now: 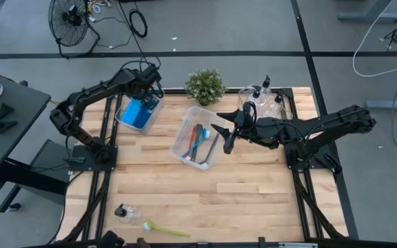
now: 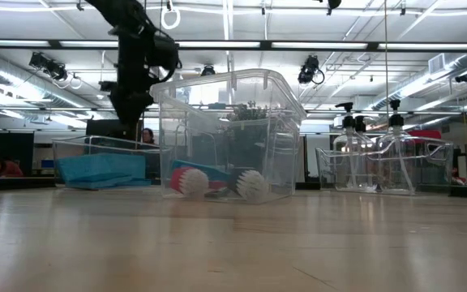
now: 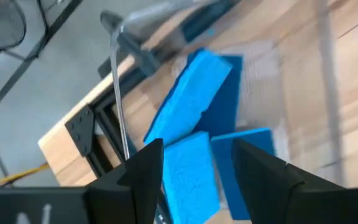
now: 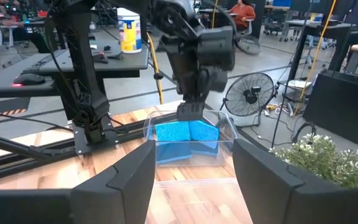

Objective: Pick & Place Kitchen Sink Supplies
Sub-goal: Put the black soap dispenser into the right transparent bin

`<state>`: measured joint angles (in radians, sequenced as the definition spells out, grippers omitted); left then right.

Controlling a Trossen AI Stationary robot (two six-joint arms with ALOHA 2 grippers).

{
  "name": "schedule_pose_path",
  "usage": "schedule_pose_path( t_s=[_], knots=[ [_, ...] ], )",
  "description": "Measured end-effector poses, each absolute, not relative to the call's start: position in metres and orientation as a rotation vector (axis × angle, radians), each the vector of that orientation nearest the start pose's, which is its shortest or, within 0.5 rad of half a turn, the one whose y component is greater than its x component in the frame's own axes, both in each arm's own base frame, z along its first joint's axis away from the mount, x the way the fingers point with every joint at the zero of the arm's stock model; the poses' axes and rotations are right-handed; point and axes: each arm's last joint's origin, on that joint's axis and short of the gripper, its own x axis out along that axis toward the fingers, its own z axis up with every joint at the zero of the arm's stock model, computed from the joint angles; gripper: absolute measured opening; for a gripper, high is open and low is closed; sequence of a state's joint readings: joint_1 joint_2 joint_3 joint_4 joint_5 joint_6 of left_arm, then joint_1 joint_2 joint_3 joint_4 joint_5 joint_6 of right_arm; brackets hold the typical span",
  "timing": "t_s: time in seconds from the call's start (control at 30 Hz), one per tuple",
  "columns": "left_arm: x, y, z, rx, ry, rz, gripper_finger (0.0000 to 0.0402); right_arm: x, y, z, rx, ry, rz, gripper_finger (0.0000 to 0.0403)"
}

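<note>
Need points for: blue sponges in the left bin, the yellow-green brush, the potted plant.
blue sponges [image 1: 138,112]: high view, on the top face of the stack in the bin.
yellow-green brush [image 1: 167,229]: high view, on the middle of its handle, near the table's front edge.
potted plant [image 1: 205,85]: high view, on the centre of its leaves.

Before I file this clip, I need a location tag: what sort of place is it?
Probably a robotics lab or workshop: a wooden table on a bare concrete floor, a floor fan, exposed ceiling ducts overhead.

You had bright blue sponges [image 1: 139,112] in a clear bin [image 1: 124,120]. Red and blue brushes [image 1: 198,138] lay beside a green plant [image 1: 205,85].
</note>
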<state>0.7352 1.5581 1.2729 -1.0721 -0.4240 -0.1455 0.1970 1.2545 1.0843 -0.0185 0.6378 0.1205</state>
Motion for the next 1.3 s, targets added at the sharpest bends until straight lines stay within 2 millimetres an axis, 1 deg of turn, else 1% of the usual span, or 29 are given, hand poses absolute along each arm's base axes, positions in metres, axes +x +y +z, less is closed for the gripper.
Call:
schedule_pose_path(
  t_s=[0.17,0.3,0.4,0.63,0.8,0.97,1.1,1.3],
  knots=[
    [0.214,0.19,0.294,-0.323,1.223,1.006,0.0193,0.277,0.038,0.355,0.041,0.148,-0.445,0.0216],
    [0.218,0.174,0.313,-0.356,1.133,0.878,0.0193,0.277,0.039,0.355,0.045,0.153,-0.409,0.0216],
    [0.221,0.157,0.326,-0.359,1.076,0.785,0.0193,0.277,0.039,0.354,0.042,0.16,-0.401,0.0216],
    [0.222,0.111,0.353,-0.317,0.959,0.67,0.0193,0.277,0.039,0.354,0.016,0.166,-0.395,0.0216],
    [0.217,0.08,0.368,-0.287,0.89,0.582,0.0193,0.277,0.039,0.354,0.013,0.166,-0.395,0.0216],
    [0.212,0.051,0.379,-0.275,0.834,0.488,0.0193,0.277,0.039,0.354,-0.006,0.17,-0.388,0.0216],
    [0.21,0.029,0.383,-0.244,0.826,0.383,0.0193,0.278,0.041,0.354,-0.008,0.175,-0.336,0.0216],
    [0.209,-0.002,0.384,-0.238,0.846,0.176,0.0193,0.279,0.043,0.354,-0.065,0.188,-0.229,0.0216]
  ],
)
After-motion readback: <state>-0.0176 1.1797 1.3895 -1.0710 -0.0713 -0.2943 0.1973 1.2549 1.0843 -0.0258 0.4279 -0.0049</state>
